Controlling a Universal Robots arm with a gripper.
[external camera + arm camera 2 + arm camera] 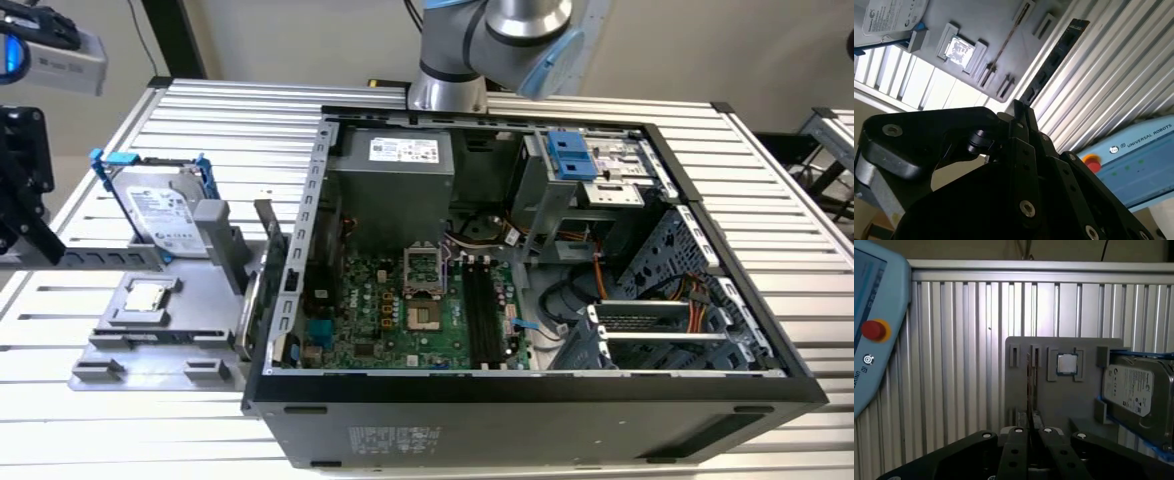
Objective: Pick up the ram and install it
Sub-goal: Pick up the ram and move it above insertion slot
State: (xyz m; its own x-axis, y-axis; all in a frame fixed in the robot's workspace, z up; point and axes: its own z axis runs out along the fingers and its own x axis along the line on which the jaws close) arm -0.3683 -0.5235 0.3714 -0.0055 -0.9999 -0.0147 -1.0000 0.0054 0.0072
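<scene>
light: bright, even | glare: chip [960,51] washed white | pincer [1019,106]: dark silhouette

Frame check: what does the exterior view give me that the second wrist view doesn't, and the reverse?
Exterior view: the open computer case with black slots inside. Second wrist view: the tool shut on the memory stick, plus a blue control panel with a red button. Both: the hard drive, the square chip and the grey holder on the slatted table.
</scene>
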